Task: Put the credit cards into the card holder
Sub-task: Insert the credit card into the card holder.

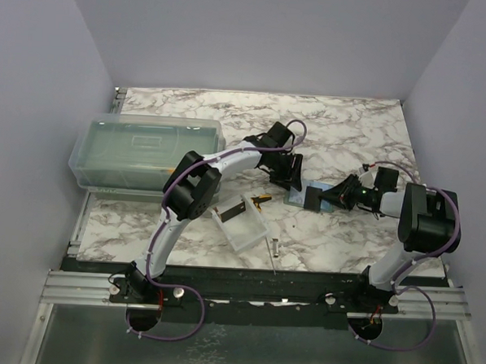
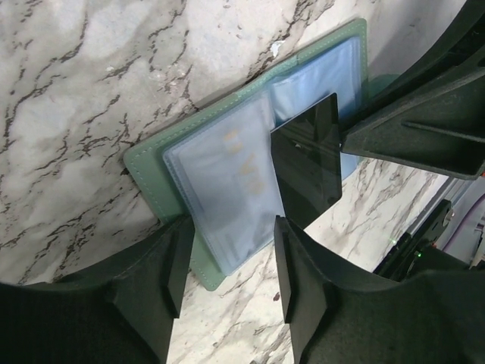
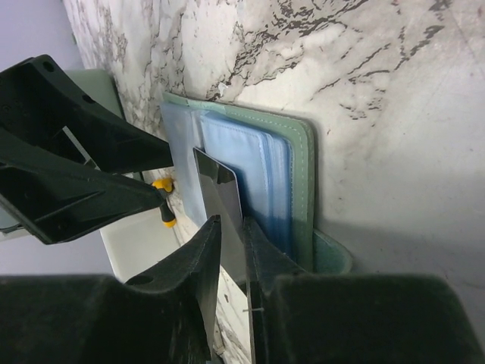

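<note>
Marble tabletop [image 1: 336, 122] is seen whole only from above, where a translucent lidded box [image 1: 143, 148], contents unclear, and a clear tray [image 1: 242, 224] are shown. In the wrist views the card holder [image 2: 220, 174] is laid open, pale sleeves up. A black card [image 2: 307, 171], long axis lying across the holder, is flanked by the narrowly parted right gripper [image 3: 231, 227]; a firm pinch cannot be told. The left gripper [image 2: 231, 258] is spread astride the holder's end.

walls [image 1: 259, 36]: plain lavender | table [image 1: 344, 122]: grey-veined white marble | rail [image 1: 74, 286]: aluminium, near edge
</note>
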